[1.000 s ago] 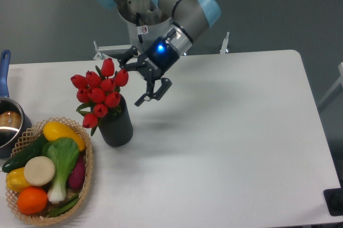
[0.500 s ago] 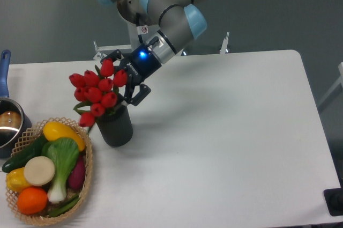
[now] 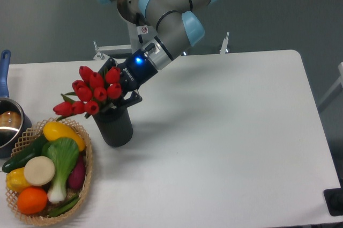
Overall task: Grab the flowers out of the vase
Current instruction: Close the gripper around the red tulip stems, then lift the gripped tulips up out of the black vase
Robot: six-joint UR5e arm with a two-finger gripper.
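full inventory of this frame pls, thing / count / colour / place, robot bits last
flowers: about nine buds, red with green stems, leaning left out of the vase
vase: 1, dark grey, left part of the table, right of the basket
basket: 1, tan wicker, front left corner, full of vegetables
vegetables: several; yellow, green, white, orange, purple; inside the basket
pot: 1, metal with a blue handle, left edge, partly cut off
table: 1, white, fills most of the view
black object: 1, bottom right edge; cannot tell what it is
arm: 1, grey with light blue caps, top centre
gripper: 1, black, fingers in among the stems just above the vase rim; closure not visible
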